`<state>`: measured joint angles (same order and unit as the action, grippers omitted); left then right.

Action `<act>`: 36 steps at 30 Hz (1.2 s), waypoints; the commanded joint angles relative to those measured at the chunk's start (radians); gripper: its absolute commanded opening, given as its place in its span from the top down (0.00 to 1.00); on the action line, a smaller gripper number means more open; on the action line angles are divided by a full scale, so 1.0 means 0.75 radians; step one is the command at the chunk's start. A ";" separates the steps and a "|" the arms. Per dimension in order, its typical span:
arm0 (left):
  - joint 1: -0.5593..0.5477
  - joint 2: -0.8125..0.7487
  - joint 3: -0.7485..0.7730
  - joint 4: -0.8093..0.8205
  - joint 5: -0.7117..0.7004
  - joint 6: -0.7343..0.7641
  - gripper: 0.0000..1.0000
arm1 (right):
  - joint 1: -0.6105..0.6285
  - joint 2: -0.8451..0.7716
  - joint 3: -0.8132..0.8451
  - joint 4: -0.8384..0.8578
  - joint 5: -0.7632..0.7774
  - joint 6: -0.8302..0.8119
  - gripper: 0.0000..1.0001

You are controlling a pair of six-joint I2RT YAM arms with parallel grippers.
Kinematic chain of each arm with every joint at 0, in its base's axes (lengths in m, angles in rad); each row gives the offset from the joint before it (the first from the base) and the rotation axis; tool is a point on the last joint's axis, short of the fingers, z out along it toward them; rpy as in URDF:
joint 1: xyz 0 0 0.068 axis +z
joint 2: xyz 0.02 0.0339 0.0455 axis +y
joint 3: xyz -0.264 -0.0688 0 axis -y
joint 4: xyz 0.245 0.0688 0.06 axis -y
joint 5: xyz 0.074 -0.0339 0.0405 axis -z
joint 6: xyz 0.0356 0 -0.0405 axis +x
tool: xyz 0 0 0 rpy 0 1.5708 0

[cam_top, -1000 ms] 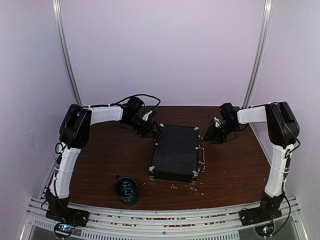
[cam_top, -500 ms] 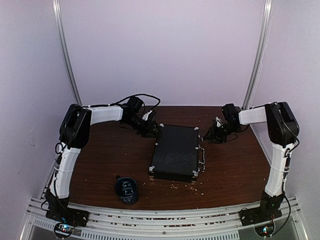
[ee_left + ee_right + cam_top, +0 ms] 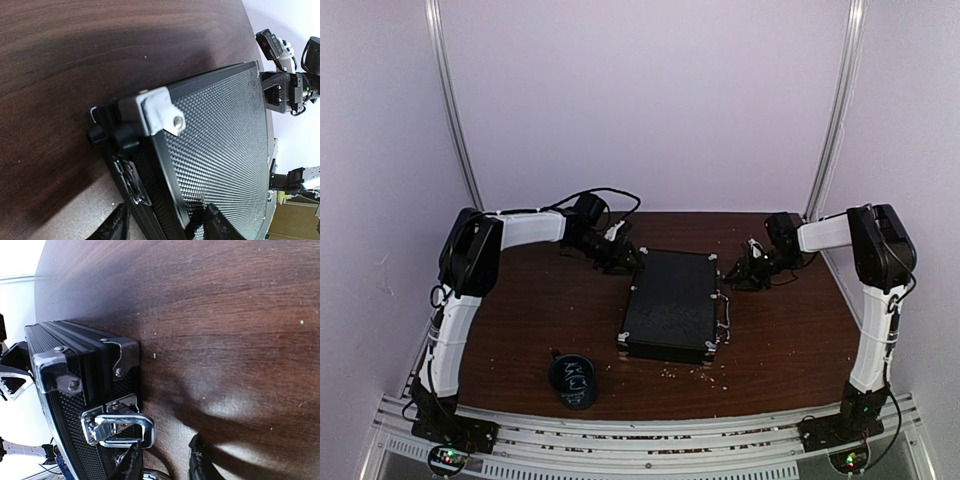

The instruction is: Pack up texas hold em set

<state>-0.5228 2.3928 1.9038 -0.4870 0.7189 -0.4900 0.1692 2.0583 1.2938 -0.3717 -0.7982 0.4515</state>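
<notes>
The dark brown table [image 3: 520, 300] in front of me carries a black case [image 3: 670, 305], lying flat and closed near the middle, with silver corners and its handle side turned to my right. Nearer my bases and to the left, apart from the case, stands a dark round cup [image 3: 572, 380] with white scribbles. Pale crumbs [image 3: 695, 375] dot the wood just off the case's near edge.

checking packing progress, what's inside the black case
The black case lies shut on the table, so its inside is hidden. Only the textured lid and silver corners show.
</notes>
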 commanded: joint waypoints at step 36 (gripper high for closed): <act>-0.039 0.056 0.010 0.029 0.053 0.018 0.63 | 0.094 0.221 0.088 0.112 -0.081 0.044 0.91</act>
<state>-0.5312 2.3939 1.9038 -0.4732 0.7448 -0.4908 0.1753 2.1563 1.3571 -0.3016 -0.8993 0.4801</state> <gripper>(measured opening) 0.371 0.112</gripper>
